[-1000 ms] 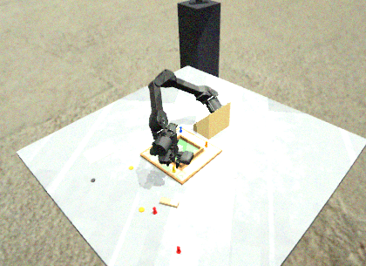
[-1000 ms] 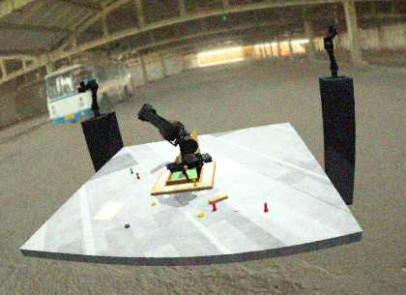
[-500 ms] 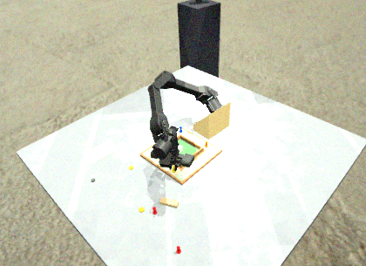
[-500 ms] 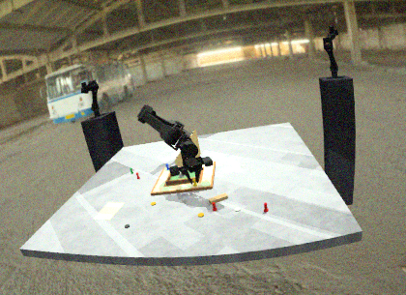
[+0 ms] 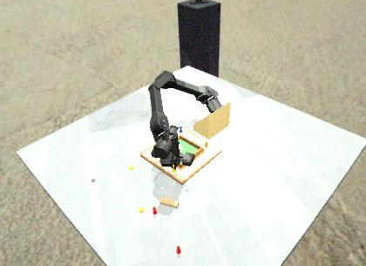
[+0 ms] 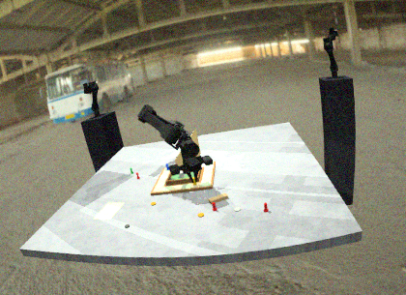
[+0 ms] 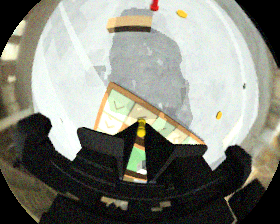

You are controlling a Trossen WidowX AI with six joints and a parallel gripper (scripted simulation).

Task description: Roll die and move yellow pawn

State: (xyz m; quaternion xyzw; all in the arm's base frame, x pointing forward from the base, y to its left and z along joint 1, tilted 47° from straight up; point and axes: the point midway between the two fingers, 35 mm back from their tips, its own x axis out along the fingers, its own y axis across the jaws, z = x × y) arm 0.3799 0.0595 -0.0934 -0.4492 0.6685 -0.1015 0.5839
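My gripper is low over the front edge of the wooden game board. It is shut on the yellow pawn, which stands upright between the fingertips at the board's edge track. The green tray lies in the board's middle, partly covered by the arm. A blue pawn stands at the board's far side and an orange pawn at its right side. I cannot see the die.
A small wooden block lies in front of the board. Red pawns and yellow discs are scattered on the table. An upright wooden panel stands behind the board. A black pillar stands beyond the table.
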